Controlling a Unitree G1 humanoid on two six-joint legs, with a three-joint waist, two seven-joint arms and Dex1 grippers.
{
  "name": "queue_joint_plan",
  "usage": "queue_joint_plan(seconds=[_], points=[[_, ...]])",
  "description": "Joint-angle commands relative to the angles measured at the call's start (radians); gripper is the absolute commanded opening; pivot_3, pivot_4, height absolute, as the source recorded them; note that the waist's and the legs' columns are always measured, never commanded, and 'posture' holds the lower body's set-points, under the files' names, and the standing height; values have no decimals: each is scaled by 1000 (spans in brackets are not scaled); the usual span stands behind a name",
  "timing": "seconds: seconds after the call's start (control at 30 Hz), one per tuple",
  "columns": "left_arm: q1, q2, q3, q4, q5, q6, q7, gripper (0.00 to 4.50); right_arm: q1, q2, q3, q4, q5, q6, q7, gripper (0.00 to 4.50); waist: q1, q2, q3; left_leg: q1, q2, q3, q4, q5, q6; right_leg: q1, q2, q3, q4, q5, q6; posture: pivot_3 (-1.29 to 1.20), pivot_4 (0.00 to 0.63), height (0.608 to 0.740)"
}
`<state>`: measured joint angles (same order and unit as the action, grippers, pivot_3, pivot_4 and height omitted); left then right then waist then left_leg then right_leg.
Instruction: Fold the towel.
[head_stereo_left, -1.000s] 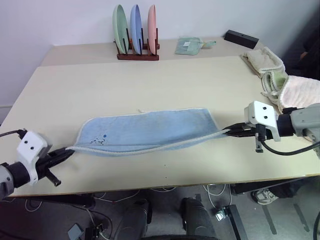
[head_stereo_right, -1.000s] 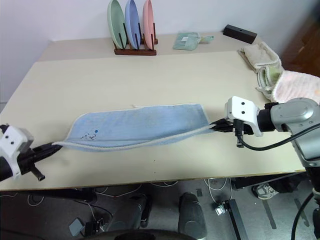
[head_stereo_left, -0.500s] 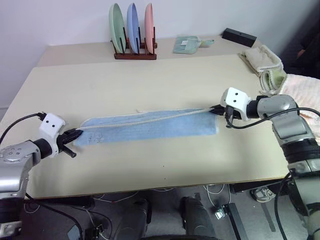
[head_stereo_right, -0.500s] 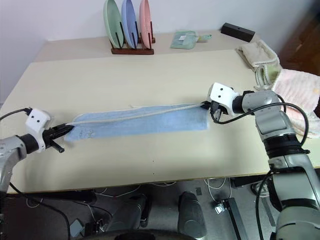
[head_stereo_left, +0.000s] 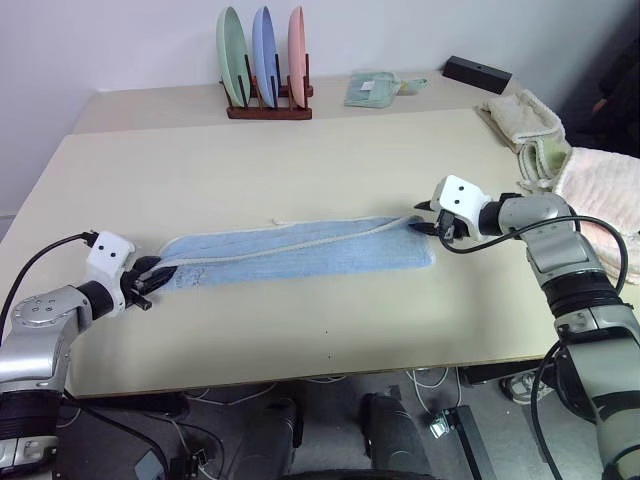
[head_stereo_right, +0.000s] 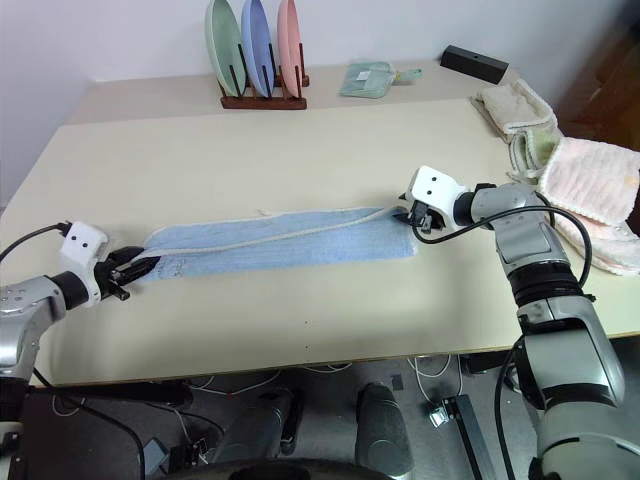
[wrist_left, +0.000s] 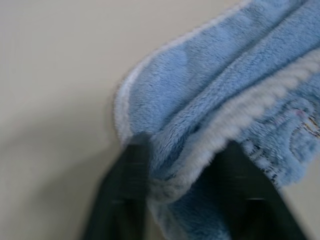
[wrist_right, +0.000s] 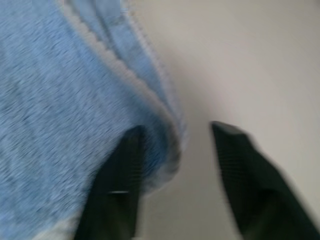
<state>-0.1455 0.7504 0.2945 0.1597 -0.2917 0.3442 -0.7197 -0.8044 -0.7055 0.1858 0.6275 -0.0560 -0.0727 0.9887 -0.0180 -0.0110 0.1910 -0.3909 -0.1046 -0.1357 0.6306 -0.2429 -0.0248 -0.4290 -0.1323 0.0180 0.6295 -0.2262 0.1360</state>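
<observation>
The light blue towel (head_stereo_left: 300, 250) lies on the table (head_stereo_left: 330, 330) as a long narrow strip, doubled lengthwise, with its whitish trim running along the top layer. At its left end sits my left gripper (head_stereo_left: 152, 277), open. In the left wrist view its black fingers (wrist_left: 125, 170) stand apart with the towel's folded end (wrist_left: 210, 100) lying between them. My right gripper (head_stereo_left: 425, 218) is at the strip's right end, also open. In the right wrist view the towel's corner (wrist_right: 75, 100) rests against one finger (wrist_right: 125, 165) and the other finger is over bare table.
A wooden rack with three upright plates (head_stereo_left: 265, 60) stands at the back. A small mint-green dustpan (head_stereo_left: 372, 88) and a black box (head_stereo_left: 482, 74) lie beside it. A pile of cream and pink towels (head_stereo_left: 575, 170) fills the right edge.
Both grippers carried the towel's near edge away from me and laid it over the far half. They were shut on its ends and have now opened.
</observation>
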Motion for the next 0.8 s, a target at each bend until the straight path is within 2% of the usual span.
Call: queue_joint_plan(seconds=[0.03,0.27,0.43,0.53,0.63,0.7,0.8], points=[[-57,-33,88,19,-33,-5,96,2681,-38,9,-38,16,-2,-25,-49,2753,1,0,0,0,0,0,0,0,0,0,0,0,0,0,0,0,150,740],[-105,-163,204,10,-104,84,308,2681,-39,22,-85,57,-4,12,-197,2753,2,0,0,0,-1,-1,0,0,0,0,0,0,0,1,1,0,150,740],[-74,-196,220,-27,-131,116,349,2681,21,10,-112,-23,15,47,-197,2753,0,-1,0,0,-1,0,0,0,0,0,0,0,0,1,1,0,150,740],[-30,-185,231,-91,-133,79,332,2681,103,-19,-193,-175,109,182,-155,2753,1,-1,0,0,-1,0,1,0,0,0,0,1,0,1,1,0,150,740],[5,-162,225,-185,-128,28,297,2720,200,-38,-297,-359,244,385,-124,3563,8,-1,0,-1,-1,0,1,0,0,0,0,1,0,1,1,0,150,740],[46,-138,144,-299,-99,-5,237,2720,297,-35,-391,-513,371,586,-138,4479,9,-1,0,-1,-1,-1,1,0,0,1,0,0,0,1,1,0,150,740],[76,-144,-13,-485,-103,-6,161,2720,467,-6,-535,-746,558,883,-194,4479,32,-2,-2,0,-1,-3,1,0,1,3,0,0,-2,1,1,0,150,740]])
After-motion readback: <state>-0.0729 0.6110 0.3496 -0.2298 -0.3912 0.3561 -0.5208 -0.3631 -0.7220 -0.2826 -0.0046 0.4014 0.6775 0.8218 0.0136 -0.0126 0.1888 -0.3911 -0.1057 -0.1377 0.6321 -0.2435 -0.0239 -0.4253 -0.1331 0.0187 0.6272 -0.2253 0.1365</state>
